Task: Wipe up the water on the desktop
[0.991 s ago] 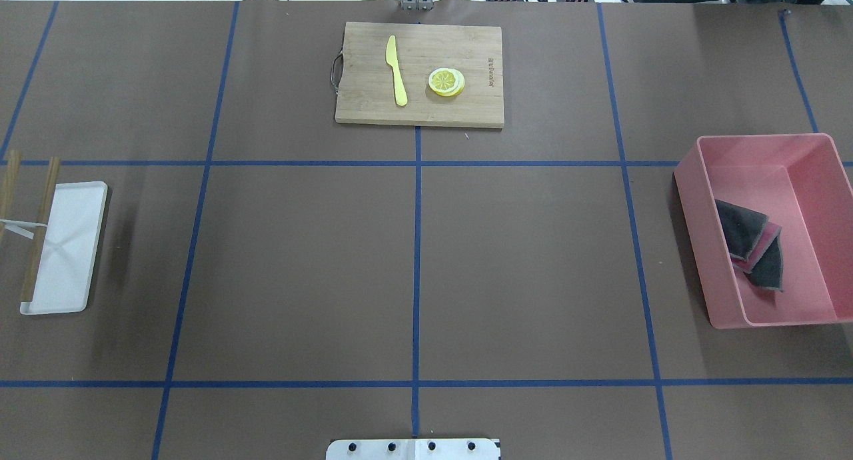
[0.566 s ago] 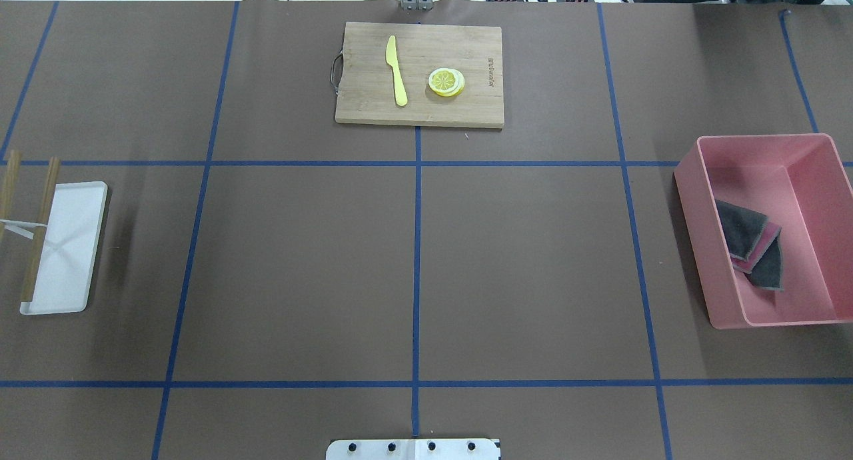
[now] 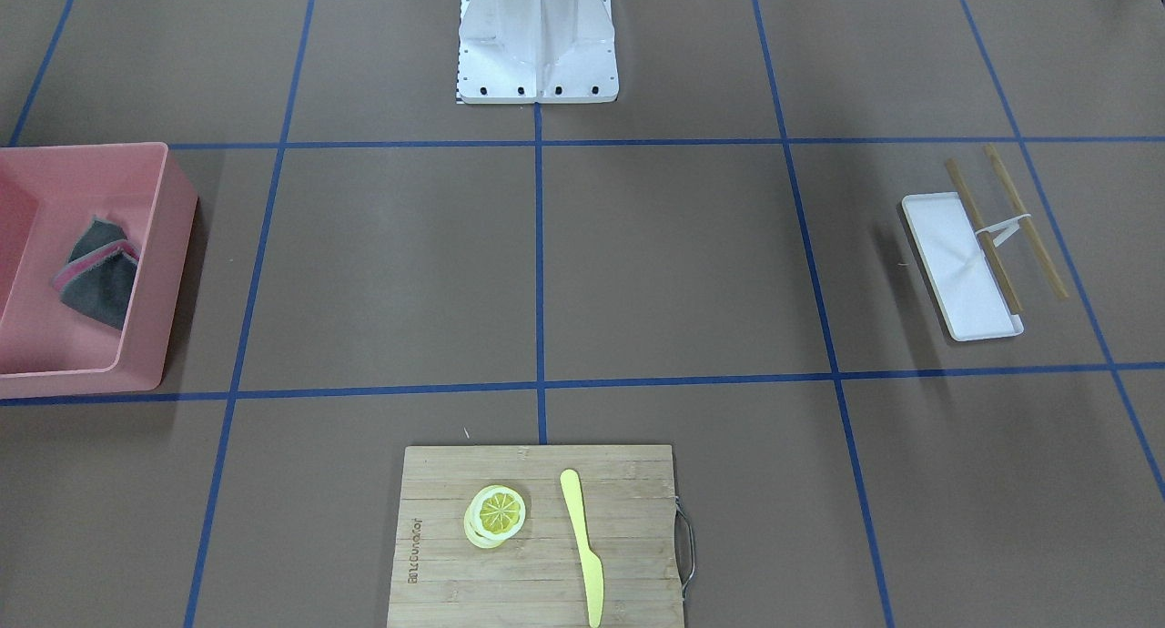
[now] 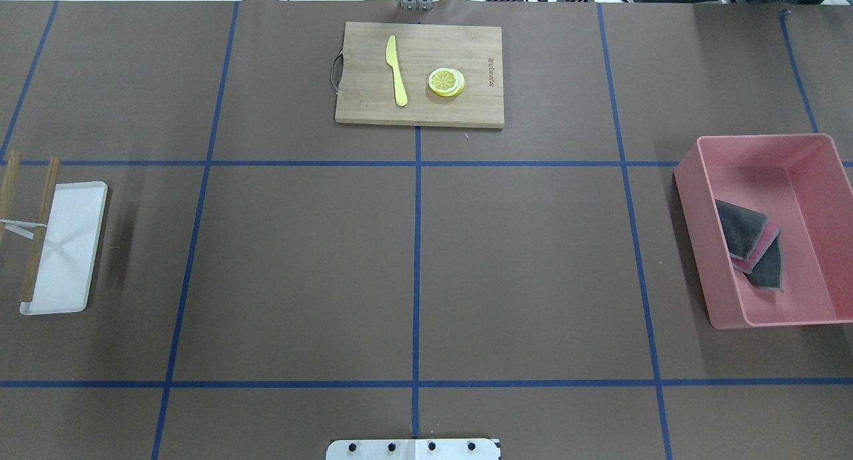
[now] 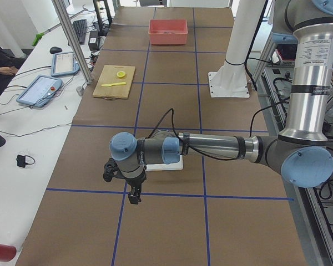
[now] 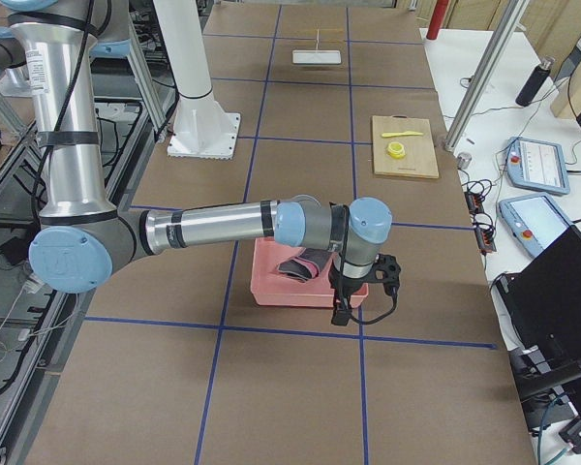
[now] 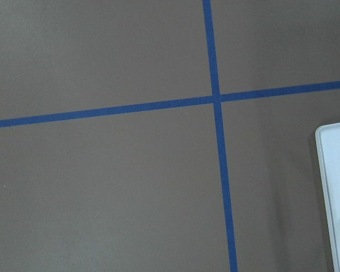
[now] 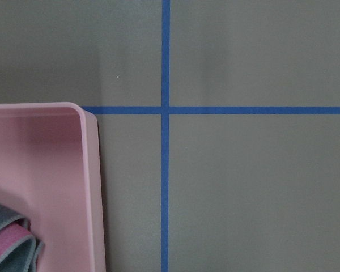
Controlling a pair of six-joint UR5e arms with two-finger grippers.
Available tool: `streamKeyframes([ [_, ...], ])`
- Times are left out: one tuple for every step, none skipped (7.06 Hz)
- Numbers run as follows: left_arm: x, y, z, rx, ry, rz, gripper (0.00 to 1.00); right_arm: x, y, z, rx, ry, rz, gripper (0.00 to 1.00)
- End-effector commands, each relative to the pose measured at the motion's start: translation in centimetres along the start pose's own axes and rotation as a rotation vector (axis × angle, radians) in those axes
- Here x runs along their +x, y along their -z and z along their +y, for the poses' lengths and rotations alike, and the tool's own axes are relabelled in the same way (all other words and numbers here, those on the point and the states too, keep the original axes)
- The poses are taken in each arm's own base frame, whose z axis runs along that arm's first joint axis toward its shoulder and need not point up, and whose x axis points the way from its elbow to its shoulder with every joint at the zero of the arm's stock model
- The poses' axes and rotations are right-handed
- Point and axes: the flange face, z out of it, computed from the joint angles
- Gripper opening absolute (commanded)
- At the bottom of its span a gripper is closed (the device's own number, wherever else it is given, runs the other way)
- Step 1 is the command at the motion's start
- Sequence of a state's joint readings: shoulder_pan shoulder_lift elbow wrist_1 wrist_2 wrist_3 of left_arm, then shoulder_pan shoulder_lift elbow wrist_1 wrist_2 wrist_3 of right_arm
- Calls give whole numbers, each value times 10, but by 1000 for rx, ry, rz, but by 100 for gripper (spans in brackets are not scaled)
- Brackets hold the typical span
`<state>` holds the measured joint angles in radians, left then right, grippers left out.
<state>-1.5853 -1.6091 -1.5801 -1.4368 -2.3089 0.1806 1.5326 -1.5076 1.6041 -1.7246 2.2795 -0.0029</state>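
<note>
Pink plastic bin (image 4: 698, 207) holds the grey folded cloth (image 4: 750, 240); right gripper (image 6: 340, 312), open, could clip the rim.

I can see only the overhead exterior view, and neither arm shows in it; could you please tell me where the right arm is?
Observer: In the exterior right view the right arm reaches across the pink bin. The right pincer points down and appears to hang beside the bin's corner nearest that camera, above the desktop.
Operator: Thank you. And where is the left arm, please?
Observer: In the exterior left view the left arm stretches out over the white tray. The left pincer points down above the desktop, close to a blue tape line.
</note>
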Motion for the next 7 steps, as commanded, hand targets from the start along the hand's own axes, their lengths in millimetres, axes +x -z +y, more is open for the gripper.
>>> streamKeyframes([
  [-1,0,1,-1,2,-3,99,19,-24,-4,55,32,-63,100],
  [0,2,0,4,4,-4,99,17,-20,-6,63,33,-62,100],
  [-2,4,2,7,9,-4,99,27,-12,-5,79,15,-64,100],
  [-9,10,4,18,25,-4,99,39,-1,-1,101,-10,-74,100],
  [-11,9,5,16,31,-4,99,48,7,3,114,-32,-106,100],
  [-11,10,4,18,31,-4,99,53,12,5,125,-44,-130,100],
  [-17,14,7,26,42,-6,99,54,12,6,125,-46,-130,100],
])
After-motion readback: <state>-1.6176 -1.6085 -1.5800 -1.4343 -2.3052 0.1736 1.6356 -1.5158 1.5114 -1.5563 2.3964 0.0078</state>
